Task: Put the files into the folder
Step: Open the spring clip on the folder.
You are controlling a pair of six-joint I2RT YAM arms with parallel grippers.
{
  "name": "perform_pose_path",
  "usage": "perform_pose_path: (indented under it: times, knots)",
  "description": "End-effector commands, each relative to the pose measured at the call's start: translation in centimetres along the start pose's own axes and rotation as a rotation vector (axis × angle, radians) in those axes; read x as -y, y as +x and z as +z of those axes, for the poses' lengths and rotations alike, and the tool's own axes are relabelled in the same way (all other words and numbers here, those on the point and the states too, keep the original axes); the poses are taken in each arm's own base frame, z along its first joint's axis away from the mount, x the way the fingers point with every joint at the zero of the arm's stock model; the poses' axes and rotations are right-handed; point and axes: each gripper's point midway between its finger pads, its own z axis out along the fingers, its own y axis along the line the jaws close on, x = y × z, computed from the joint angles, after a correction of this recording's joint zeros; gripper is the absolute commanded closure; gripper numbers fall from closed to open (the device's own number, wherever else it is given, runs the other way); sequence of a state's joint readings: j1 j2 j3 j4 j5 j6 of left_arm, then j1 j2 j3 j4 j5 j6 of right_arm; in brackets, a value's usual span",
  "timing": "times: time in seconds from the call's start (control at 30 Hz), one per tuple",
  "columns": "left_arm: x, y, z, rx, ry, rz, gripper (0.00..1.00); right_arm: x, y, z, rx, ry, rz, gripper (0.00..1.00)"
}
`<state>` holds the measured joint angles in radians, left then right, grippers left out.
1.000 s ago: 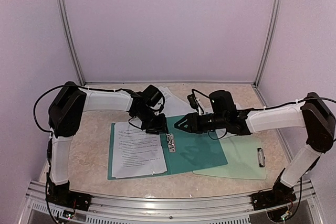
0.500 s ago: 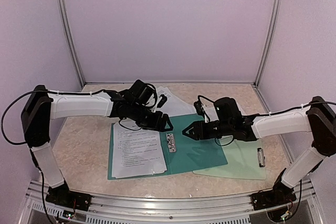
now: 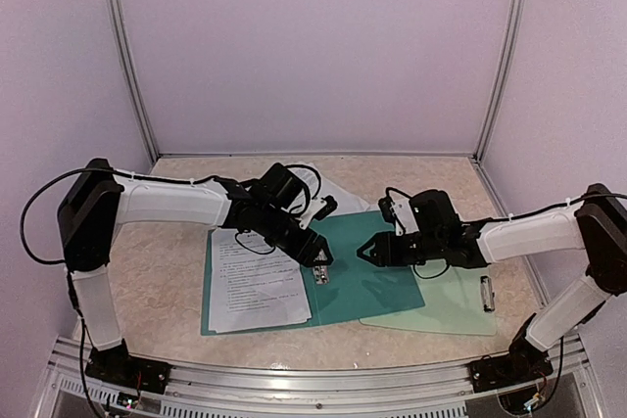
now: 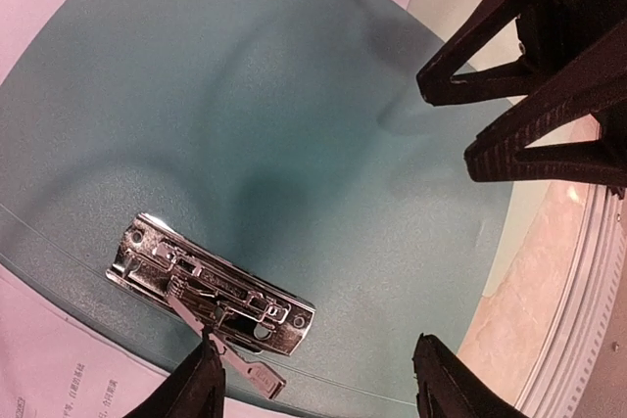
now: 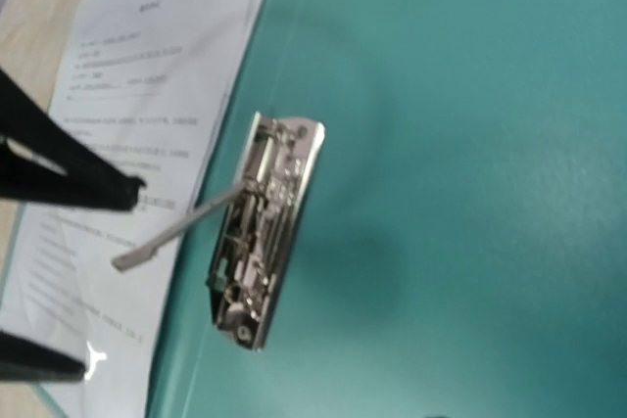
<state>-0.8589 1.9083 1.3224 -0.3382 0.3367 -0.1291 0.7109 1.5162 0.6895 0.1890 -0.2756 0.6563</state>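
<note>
The folder (image 3: 377, 276) lies open and flat in the middle of the worktop (image 3: 167, 271). Its bare teal half is toward 3 o'clock. The half toward 9 o'clock is covered by printed sheets (image 3: 257, 283); how many are stacked there is hard to tell from above. A metal clip (image 4: 211, 286) is fixed along the fold, just beside the paper's edge, with its thin lever (image 5: 174, 230) raised and slanting out over the sheets.

The left pincer (image 3: 321, 259) hangs low over the clip, reaching in from 10 o'clock. Its jaws are wide apart and grip nothing. In the left wrist view the lever's tip sits close to one finger (image 4: 196, 394), though it may not be touching.

The right pincer (image 3: 363, 250) hovers over the bare half of the folder from 3 o'clock, pointing toward the clip. Its jaws are partly spread, with nothing between them.

More loose sheets (image 3: 328, 193) lie fanned on the worktop at 12 o'clock of the folder, partly under the left arm. A pale green clipboard (image 3: 456, 301) rests at the folder's 4 o'clock, and the folder's corner overlaps it.
</note>
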Motion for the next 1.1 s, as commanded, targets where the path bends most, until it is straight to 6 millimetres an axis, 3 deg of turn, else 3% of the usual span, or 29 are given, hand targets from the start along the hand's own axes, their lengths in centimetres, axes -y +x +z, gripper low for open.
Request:
perform_pose_path:
  times: [0.0, 0.23, 0.53, 0.8, 1.07]
  knots:
    - [-0.4, -0.5, 0.9, -0.021, -0.022, 0.117, 0.38, 0.5, 0.5, -0.2, -0.009, -0.002, 0.028, 0.55]
    - [-2.2, 1.1, 2.1, -0.106, -0.083, 0.152, 0.49, 0.5, 1.5, 0.3, -0.031, -0.031, 0.059, 0.56]
    - [-1.9, 2.4, 1.8, -0.122, -0.071, 0.156, 0.47, 0.7, 2.0, 0.6, -0.043, -0.037, 0.067, 0.57]
    - [-3.0, 2.3, 1.8, -0.121, -0.099, 0.141, 0.69, 0.8, 2.7, 0.9, -0.054, -0.058, 0.091, 0.59]
    - [-3.5, 0.7, 1.2, -0.085, -0.075, 0.118, 0.8, 0.6, 3.0, 1.0, -0.061, -0.078, 0.104, 0.61]
